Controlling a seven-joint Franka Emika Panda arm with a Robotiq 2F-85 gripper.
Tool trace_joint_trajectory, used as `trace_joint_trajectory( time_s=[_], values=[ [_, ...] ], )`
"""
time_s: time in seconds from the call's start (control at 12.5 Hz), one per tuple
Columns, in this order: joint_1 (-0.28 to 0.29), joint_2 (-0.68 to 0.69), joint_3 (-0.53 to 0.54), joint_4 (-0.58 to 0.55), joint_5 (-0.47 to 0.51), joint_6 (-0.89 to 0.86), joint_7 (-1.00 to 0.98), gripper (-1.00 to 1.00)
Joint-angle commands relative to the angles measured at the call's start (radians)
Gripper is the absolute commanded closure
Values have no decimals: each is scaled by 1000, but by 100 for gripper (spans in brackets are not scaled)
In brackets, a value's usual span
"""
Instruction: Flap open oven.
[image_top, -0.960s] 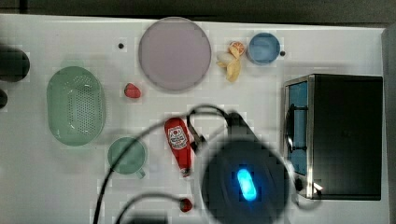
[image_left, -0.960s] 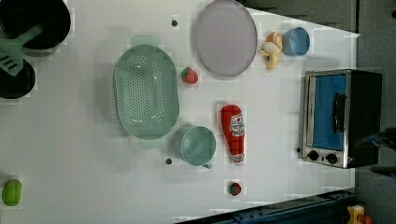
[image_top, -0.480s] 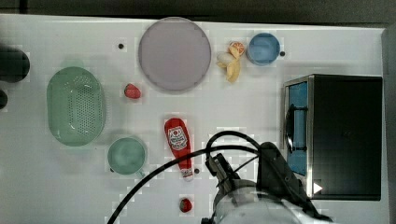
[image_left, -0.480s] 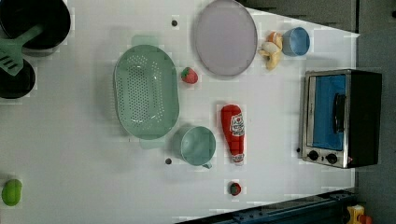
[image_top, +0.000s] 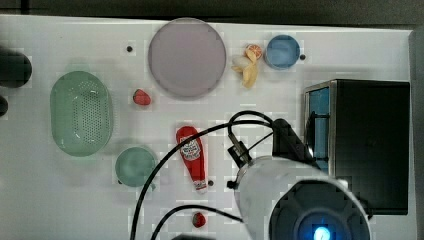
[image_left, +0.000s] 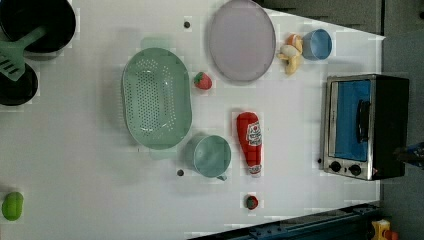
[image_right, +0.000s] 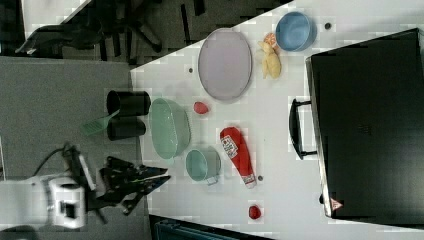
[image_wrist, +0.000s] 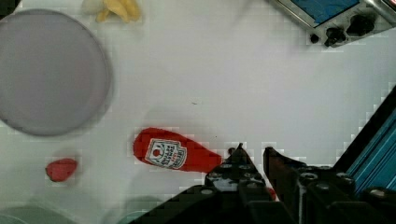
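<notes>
The oven (image_top: 372, 145) stands at the top view's right, its blue glass door (image_left: 350, 120) shut and its dark bar handle (image_right: 295, 129) facing the table's middle. Its black knobs (image_wrist: 336, 32) show in the wrist view. My arm (image_top: 300, 200) looms large in the top view, and its dark end lies just beside the oven's front. My gripper (image_wrist: 254, 154) hovers over the white table near the cap end of a ketchup bottle (image_wrist: 173, 154). The fingertips stand close together with a narrow gap and hold nothing. In the right view the gripper (image_right: 162, 176) points towards the table.
On the table lie a lilac plate (image_top: 186, 57), a green colander (image_top: 80, 112), a green mug (image_top: 135, 166), two strawberries (image_top: 142, 97), a blue bowl (image_top: 282, 51) and a banana (image_top: 248, 67). Black pots (image_left: 35, 22) stand at the left view's left. A blue rail (image_wrist: 373, 154) lines the table's edge.
In the top view my arm has shifted a little towards the top view's right. The oven door has stayed shut.
</notes>
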Motion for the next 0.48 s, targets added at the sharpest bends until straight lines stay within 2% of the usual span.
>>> trace_joint_trajectory(
  time_s=[0.08,0.48],
  values=[
    [-29,30,-89,-26,-20,72,-333,65],
    [-38,151,-226,-58,-60,274,-925,65]
  ],
)
